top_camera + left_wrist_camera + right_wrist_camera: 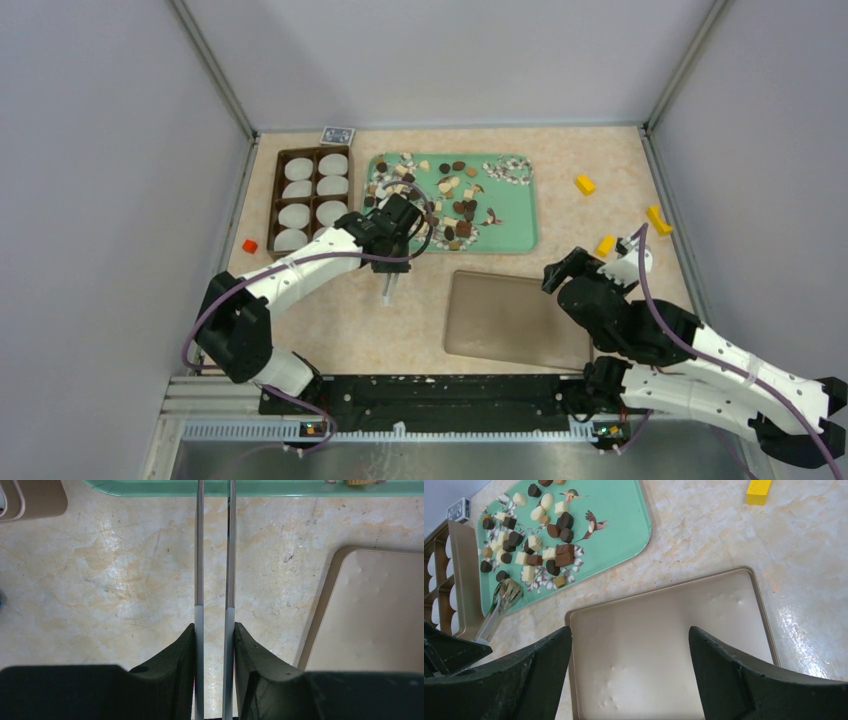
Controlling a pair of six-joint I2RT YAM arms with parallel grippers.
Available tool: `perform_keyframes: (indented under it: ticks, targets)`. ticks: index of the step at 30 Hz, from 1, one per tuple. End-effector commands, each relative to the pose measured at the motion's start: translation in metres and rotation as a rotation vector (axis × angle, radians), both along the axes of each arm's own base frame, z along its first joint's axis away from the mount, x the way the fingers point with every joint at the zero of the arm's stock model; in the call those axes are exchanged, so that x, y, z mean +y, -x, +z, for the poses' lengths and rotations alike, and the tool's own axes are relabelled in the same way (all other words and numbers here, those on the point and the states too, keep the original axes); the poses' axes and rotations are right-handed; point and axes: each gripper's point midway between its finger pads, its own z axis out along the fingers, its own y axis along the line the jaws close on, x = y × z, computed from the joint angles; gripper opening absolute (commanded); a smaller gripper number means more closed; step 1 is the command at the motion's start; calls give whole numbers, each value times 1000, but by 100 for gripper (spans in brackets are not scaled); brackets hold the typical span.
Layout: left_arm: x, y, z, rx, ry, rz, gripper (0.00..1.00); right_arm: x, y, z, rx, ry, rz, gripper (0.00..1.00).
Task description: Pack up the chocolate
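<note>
Your left arm (300,272) reaches forward from its base, elbow low at the left and forearm angling in toward centre. On the left gripper (215,630), the fingers (170,660) press in on both blades of the tongs (199,555) (only a narrow gap between the blades). Your right arm (700,350) is folded close to its base, wrist raised and aimed forward-left. On the right gripper (630,630), the jaws are spread wide and empty, held aloft.
</note>
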Motion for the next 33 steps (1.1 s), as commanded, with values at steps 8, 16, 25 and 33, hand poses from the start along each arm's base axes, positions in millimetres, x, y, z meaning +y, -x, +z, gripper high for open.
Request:
perform_keyframes:
  ticks: [8,16,25,33]
  targets:
    - [-5,-12,30,-84,36,-7,22,2,-3,2,-13,-21,-13,85]
    - [-11,-23,52,-132,55,-26,22,-3,-7,16,-48,2,-29,85]
    - [-12,-32,81,-161,37,-36,23,0,-21,53,-98,139,-29,85]
    - [14,-65,106,-209,35,10,23,15,-42,87,-175,230,2,85]
